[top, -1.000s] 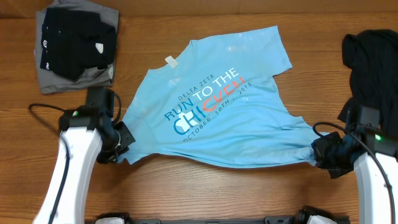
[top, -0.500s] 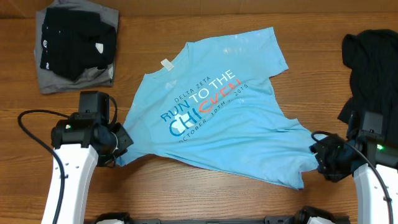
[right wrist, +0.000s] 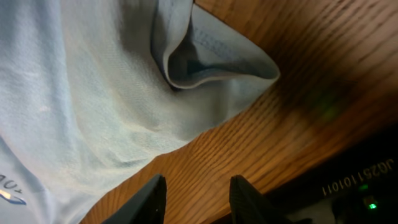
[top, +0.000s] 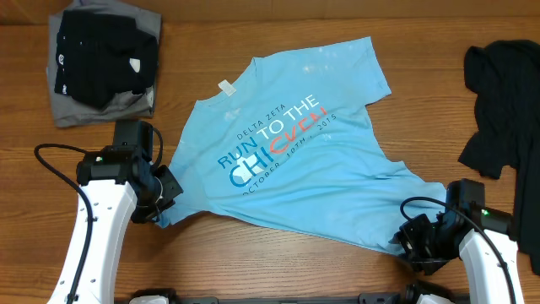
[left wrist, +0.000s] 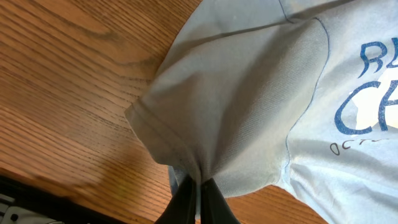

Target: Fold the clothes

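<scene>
The light-blue T-shirt (top: 295, 160) with blue, white and pink-red lettering lies spread on the wooden table, print side up. My left gripper (top: 164, 201) is shut on the shirt's left sleeve edge; in the left wrist view the fingers (left wrist: 200, 186) pinch the bunched fabric (left wrist: 249, 106). My right gripper (top: 407, 242) is open and empty, just off the shirt's lower right corner. In the right wrist view the spread fingers (right wrist: 199, 186) hover over bare wood, with the shirt's folded hem (right wrist: 205, 62) lying beyond them.
A folded stack of black and grey garments (top: 101, 59) sits at the back left. A crumpled black garment (top: 506, 101) lies at the right edge. Cables trail behind both arms near the table's front edge (top: 270, 291).
My right gripper has let go of the shirt's lower right corner and moved forward and left. The corner has dropped flat. My left gripper still holds the sleeve, barely shifted.
</scene>
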Controlling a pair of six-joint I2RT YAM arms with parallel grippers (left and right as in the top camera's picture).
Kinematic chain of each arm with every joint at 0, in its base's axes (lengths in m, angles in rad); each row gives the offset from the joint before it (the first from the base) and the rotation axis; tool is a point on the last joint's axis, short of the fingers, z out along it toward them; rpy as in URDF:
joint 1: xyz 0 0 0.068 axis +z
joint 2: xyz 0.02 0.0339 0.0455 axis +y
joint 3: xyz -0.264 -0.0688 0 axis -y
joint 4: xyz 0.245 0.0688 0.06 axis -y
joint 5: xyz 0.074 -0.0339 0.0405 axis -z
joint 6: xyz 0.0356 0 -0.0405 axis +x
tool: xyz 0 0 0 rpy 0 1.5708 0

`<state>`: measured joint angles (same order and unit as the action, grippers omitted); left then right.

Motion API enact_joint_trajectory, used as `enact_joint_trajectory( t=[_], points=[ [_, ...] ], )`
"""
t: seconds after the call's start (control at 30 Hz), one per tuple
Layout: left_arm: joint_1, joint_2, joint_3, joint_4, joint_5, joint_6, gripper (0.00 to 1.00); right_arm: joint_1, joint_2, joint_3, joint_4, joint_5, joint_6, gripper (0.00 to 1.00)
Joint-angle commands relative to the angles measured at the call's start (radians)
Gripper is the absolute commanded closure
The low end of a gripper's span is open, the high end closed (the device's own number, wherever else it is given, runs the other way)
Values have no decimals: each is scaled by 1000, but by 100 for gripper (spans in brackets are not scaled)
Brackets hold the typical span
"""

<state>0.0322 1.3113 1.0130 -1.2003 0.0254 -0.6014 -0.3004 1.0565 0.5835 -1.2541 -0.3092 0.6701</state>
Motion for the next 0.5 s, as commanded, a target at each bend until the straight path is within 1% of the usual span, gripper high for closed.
enact_joint_trajectory(
  t=[0.0,0.07,0.3,0.37,0.47],
  points=[
    [0,7,5,4,1,-16,96,6,-5,-14,21,-36,-32,62],
    [0,7,5,8,1,-16,96,11,-5,-18,50,-33,-32,59],
    [0,9,5,19,1,-16,96,20,11,-20,231,-13,-11,56],
    [0,9,5,19,1,-16,96,20,35,-20,271,2,16,53],
    [0,9,5,19,1,-16,96,19,101,-19,354,3,30,53]
  ],
)
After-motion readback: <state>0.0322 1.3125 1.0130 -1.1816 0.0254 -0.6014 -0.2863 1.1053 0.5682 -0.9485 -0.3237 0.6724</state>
